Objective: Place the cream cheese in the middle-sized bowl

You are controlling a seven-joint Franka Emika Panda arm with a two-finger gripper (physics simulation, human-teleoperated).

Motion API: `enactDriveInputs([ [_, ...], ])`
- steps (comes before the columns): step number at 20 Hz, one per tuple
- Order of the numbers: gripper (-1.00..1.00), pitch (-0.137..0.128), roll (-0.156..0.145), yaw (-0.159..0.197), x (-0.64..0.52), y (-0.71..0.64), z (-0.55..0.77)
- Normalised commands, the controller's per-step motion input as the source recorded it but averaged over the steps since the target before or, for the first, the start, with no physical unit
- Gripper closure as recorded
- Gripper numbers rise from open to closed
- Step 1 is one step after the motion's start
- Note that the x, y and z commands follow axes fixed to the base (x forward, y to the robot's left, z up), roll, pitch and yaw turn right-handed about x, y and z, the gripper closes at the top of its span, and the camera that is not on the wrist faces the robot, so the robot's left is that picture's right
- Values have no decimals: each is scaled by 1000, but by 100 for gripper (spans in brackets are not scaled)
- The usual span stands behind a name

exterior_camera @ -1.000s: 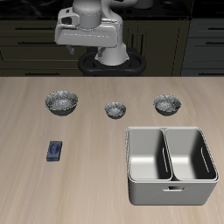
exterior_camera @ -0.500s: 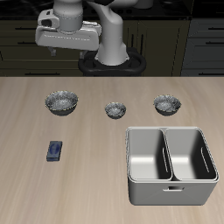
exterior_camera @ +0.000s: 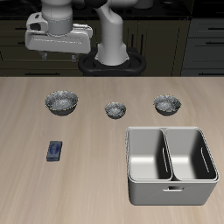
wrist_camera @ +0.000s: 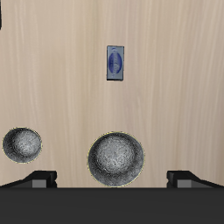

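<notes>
Left of the table's middle, cream cheese (exterior_camera: 55, 151) lies on open table (exterior_camera: 87, 184).

Cream cheese (exterior_camera: 55, 151) flat on the table (exterior_camera: 87, 188), well apart from three bowls; fingers in view.

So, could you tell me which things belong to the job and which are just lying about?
Job: flat dark blue cream cheese box; middle-sized speckled grey bowl.
Lying about: widest speckled grey bowl; smallest speckled grey bowl; grey two-compartment bin.
</notes>
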Motion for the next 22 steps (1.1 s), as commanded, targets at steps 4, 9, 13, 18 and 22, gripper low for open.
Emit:
enactDriveInputs([
  [4, -100, 6, -7, -17, 241, -150, 52],
  [9, -100, -17, 7, 23, 232, -74, 32],
  [13, -100, -3, -31, -23, 283, -283, 60],
  [18, -100, -22, 10, 7, 221, -106, 64],
  [22, -100, -15, -8, 3, 357, -56, -19],
])
